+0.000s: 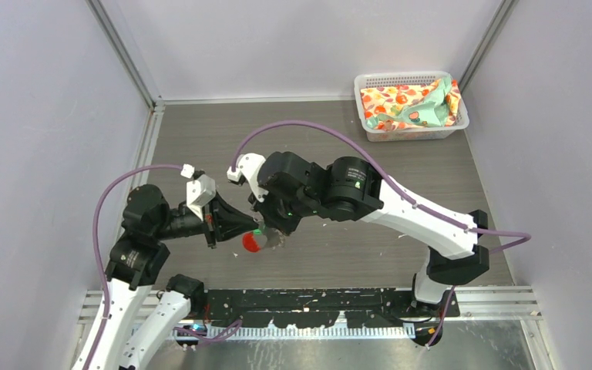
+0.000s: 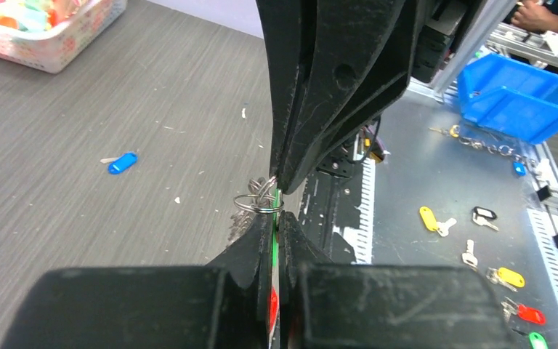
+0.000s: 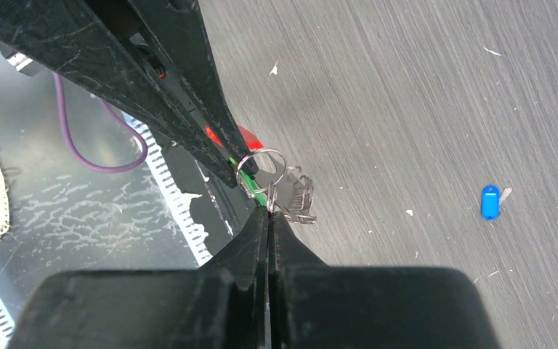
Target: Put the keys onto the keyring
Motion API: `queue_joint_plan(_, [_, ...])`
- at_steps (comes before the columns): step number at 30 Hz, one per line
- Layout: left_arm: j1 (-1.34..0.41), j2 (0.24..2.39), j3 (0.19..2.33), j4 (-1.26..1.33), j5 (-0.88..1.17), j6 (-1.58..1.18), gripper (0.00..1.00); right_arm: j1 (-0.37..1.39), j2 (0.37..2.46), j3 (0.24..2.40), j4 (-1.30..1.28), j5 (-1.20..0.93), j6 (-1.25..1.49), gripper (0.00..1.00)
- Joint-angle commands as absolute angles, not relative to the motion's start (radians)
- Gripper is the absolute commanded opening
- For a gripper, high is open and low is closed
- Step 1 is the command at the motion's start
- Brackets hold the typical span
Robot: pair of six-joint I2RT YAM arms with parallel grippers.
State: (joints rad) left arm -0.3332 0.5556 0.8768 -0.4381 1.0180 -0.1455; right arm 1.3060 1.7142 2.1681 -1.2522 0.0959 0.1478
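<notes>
Lying on the metal bench [image 2: 436,145] on the near side of the arms are spare keys with yellow [image 2: 427,217], black and red heads, and beside them sits a blue bin [image 2: 523,87]. Past the bases, over the grey table [image 1: 200,139], the two arms meet tip to tip, a little left of centre and close to the near edge.

The left gripper [image 2: 277,222] reaches in from the left with its fingers pressed together. A strip of green shows between them, which looks like the green key [image 3: 249,183]. I cannot tell how much of it is pinched.

The right gripper [image 3: 269,212] comes in from the right, bent down at the wrist. Its fingers are also closed tight, nipping the keyring [image 3: 261,151] at the wire loops. The ring stands up between the two sets of tips, lifted off the table. Its red tag [image 1: 253,243] hangs just under the left fingers, and the green key lies against the ring. Whether the key is threaded on, I cannot say.

Farther out, the blue key [image 3: 489,201] lies flat on the table by itself, well apart from both grippers. White specks are scattered around it.

In the far right corner a white basket [image 1: 370,83] holds something bright and printed in orange and teal.
</notes>
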Motion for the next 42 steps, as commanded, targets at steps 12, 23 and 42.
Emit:
queue_joint_plan(12, [-0.337,0.648,1.021,-0.556,1.282,-0.213,0.01,1.298,1.606,2.070,-1.254,0.091,0.030,0.01])
queue_joint_plan(23, [-0.337,0.674,1.034,-0.491,1.326,-0.309,0.00,1.295,1.565,2.026,-1.225,0.033,-0.108,0.01])
queue_joint_plan(42, [-0.337,0.633,0.985,-0.575,1.181,-0.148,0.17,1.267,1.504,1.992,-1.172,-0.111,-0.176,0.01])
